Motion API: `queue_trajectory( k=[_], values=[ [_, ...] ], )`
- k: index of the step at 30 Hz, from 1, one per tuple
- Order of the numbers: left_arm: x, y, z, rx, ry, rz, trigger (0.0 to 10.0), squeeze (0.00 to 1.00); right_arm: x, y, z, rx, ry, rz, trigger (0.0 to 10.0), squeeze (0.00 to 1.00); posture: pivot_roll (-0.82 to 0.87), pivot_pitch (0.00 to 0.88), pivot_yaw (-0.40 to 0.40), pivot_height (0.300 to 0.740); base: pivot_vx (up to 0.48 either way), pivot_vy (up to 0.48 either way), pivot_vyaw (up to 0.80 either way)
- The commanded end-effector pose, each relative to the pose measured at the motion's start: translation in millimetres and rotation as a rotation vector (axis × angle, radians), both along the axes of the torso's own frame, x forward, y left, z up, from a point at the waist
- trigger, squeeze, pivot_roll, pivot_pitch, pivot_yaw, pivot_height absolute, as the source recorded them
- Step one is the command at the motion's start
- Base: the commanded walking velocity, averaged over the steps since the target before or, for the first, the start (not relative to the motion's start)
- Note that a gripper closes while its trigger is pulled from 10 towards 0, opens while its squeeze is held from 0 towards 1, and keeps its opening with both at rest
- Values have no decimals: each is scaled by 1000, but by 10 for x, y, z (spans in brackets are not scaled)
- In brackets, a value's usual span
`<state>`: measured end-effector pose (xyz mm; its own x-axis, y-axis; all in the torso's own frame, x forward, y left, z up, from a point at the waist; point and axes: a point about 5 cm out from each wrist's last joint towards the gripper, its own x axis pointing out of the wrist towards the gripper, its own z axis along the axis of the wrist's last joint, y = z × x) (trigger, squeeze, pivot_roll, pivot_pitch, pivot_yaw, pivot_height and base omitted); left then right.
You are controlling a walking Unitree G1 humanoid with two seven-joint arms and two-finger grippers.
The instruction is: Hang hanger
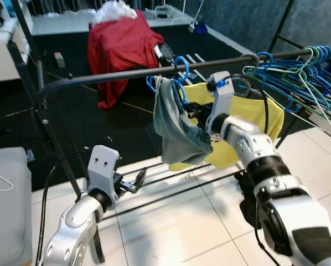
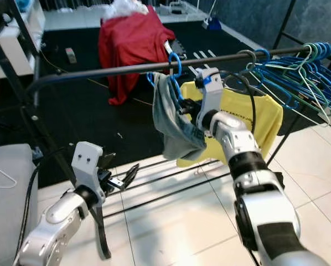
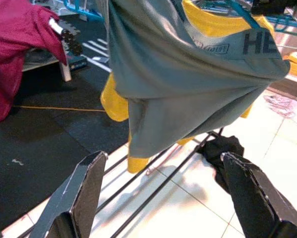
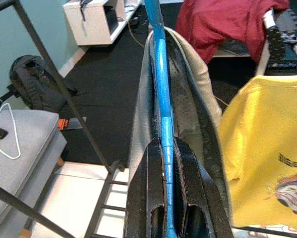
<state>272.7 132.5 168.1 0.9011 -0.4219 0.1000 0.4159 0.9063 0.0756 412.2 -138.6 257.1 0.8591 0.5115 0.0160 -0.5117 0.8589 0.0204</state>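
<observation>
A blue hanger (image 1: 181,66) carrying a grey garment (image 1: 174,124) has its hook over the dark clothes rail (image 1: 115,75). My right gripper (image 1: 197,113) is raised to the rail and shut on the hanger's lower bar; in the right wrist view the blue bar (image 4: 161,74) runs straight out from between the closed fingers (image 4: 185,168). My left gripper (image 1: 133,182) hovers low, below and left of the garment, open with nothing in it. The left wrist view looks past its spread fingertips (image 3: 91,171) up at the grey garment (image 3: 188,84).
A yellow T-shirt (image 1: 254,116) hangs just right of the grey garment, then several empty blue hangers (image 1: 306,77). Red cloth (image 1: 124,47) covers something on the black mat behind. A grey cushion (image 1: 8,199) is at left. The rack's low bars (image 1: 171,177) cross the tiled floor.
</observation>
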Motion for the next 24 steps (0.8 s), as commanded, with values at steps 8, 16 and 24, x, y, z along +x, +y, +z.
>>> queue_trajectory(
  k=[8,16,24],
  values=[
    [-138,-127,43,31,-21,-108,10000,0,67,-49,143,15,-11,-2,10000,0,-2,243,-86,735,0,0,0],
    [-189,-181,144,25,-40,-188,10000,0,82,-68,188,23,13,20,10000,0,8,254,-96,735,0,0,0],
    [-213,-195,343,-32,-139,-193,10000,0,95,-77,243,6,-2,8,10000,0,6,244,-111,735,0,0,0]
  ],
)
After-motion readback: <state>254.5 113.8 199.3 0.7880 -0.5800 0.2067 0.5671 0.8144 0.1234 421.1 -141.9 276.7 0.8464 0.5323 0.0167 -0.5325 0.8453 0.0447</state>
